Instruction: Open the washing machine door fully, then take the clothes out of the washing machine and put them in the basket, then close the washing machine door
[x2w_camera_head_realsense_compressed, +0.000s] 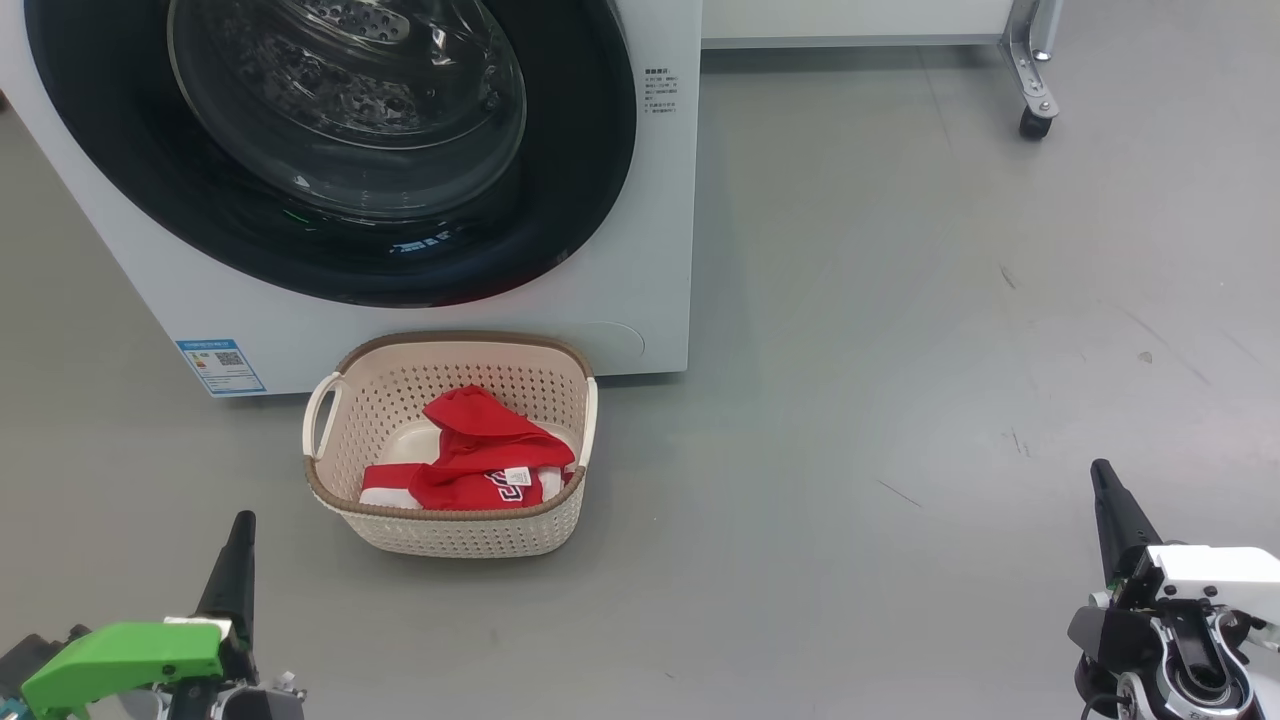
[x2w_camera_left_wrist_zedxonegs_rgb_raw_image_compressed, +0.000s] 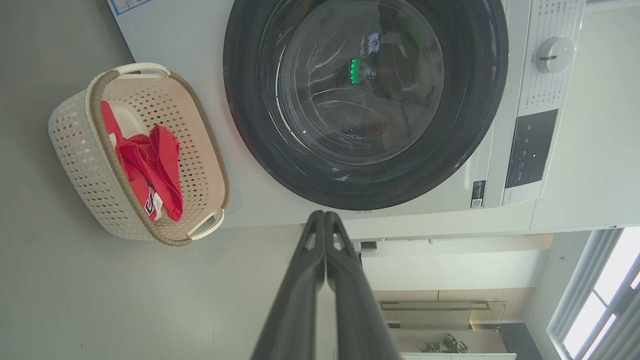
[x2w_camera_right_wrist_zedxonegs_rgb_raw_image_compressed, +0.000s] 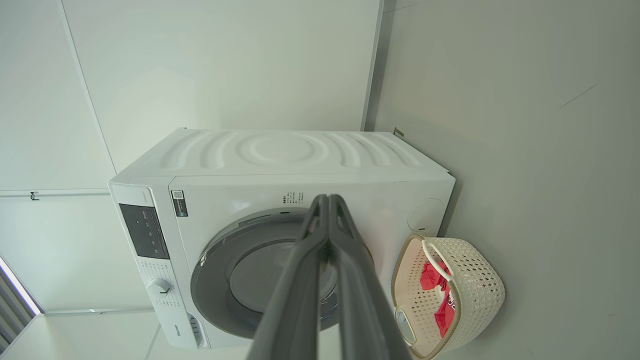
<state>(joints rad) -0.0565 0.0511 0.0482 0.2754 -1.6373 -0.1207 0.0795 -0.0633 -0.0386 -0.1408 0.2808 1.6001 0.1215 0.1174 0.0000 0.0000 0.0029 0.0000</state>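
**Door shut, laundry in the basket: the job looked done**

At seven o'clock the left gripper (x2w_camera_head_realsense_compressed: 241, 528) hung pinched closed, holding nothing. Toward eight, the basket (x2w_camera_head_realsense_compressed: 322, 492) sat just before the washing machine (x2w_camera_head_realsense_compressed: 655, 250) with the red clothes (x2w_camera_head_realsense_compressed: 470, 455) inside. At eleven the washing machine door (x2w_camera_head_realsense_compressed: 590, 200) lay flush, seemingly closed. At four the right gripper (x2w_camera_head_realsense_compressed: 1104, 480) was likewise pinched and empty. I judged the last step finished, with nothing called for but keeping clear.
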